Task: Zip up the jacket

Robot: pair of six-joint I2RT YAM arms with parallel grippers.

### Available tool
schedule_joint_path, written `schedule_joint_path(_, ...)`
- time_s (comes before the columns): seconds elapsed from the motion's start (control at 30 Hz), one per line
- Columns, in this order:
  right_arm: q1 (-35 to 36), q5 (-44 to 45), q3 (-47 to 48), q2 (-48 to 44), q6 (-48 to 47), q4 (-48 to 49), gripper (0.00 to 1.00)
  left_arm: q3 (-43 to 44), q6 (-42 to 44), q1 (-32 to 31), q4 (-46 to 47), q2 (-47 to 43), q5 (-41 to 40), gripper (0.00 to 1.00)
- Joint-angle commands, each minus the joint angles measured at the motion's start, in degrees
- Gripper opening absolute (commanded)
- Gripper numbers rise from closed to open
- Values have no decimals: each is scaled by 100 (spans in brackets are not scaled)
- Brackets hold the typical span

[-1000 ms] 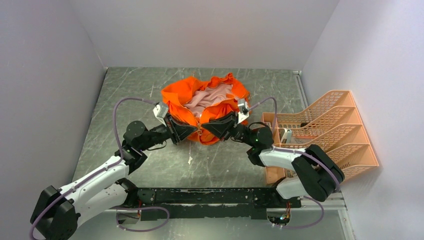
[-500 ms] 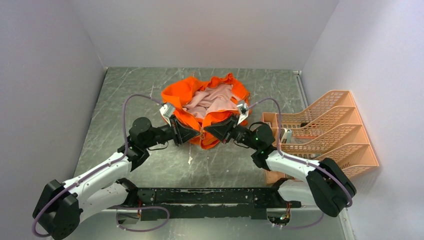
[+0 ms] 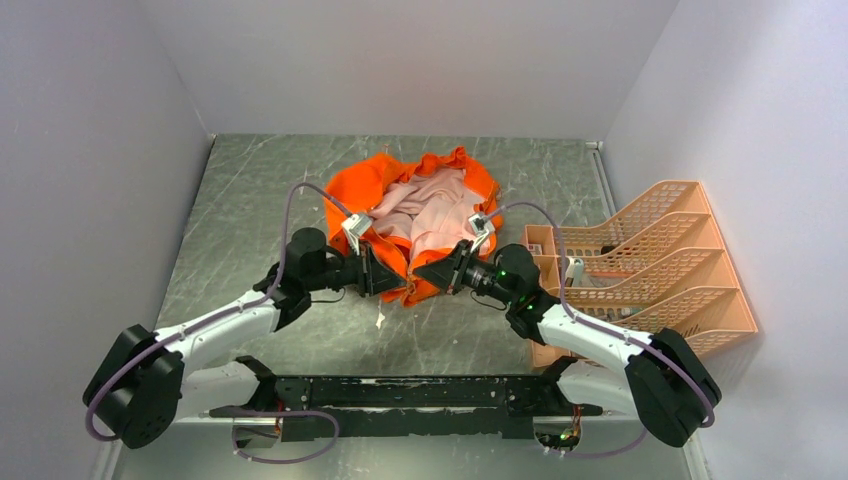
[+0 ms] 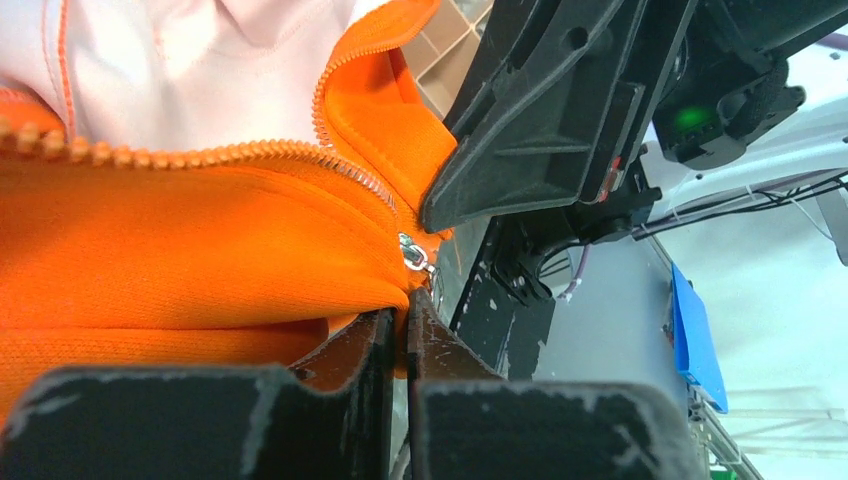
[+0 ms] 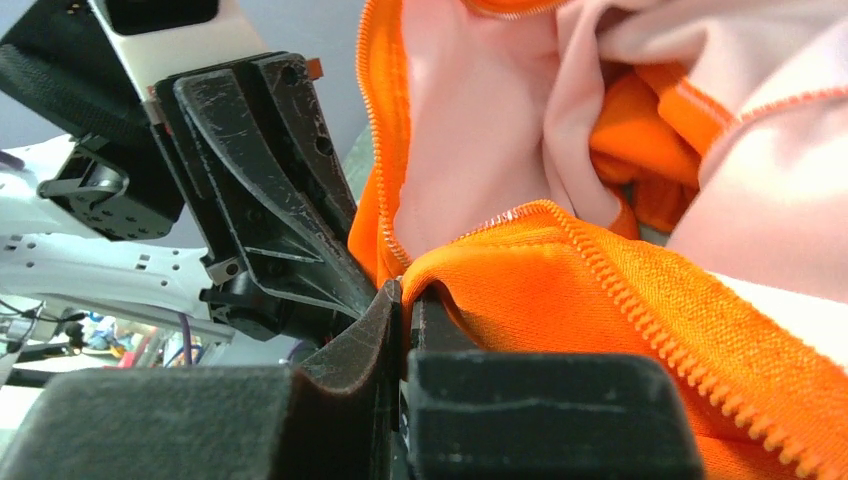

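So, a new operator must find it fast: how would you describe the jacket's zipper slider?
On the grey metal table, the bright orange fabric jacket lies open, pale pink lining up. At its near edge, above the closed tips of the left claw, sits the small silver metal zipper slider. It is the only silver piece among orange teeth.

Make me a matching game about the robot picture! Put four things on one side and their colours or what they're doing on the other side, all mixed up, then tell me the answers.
Things:
1. lining
2. basket rack
3. zipper pull
4. left pincer

Descriptions:
A. shut on the jacket
B. pale pink
C. peach
D. shiny silver

Pairs: 1-B, 2-C, 3-D, 4-A.
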Motion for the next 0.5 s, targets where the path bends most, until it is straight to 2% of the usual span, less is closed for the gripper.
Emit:
schedule_joint_path(0.0,-51,669,193,-99,421,-374,0,20,-246,-274,-150,167,904,8)
schedule_joint_path(0.13,-51,719,302,11,514,-786,0,18,-346,-278,-93,320,982,8)
schedule_joint_path(0.47,-49,689,337,5,523,-1173,20,161,-412,-279,-175,776,1083,8)
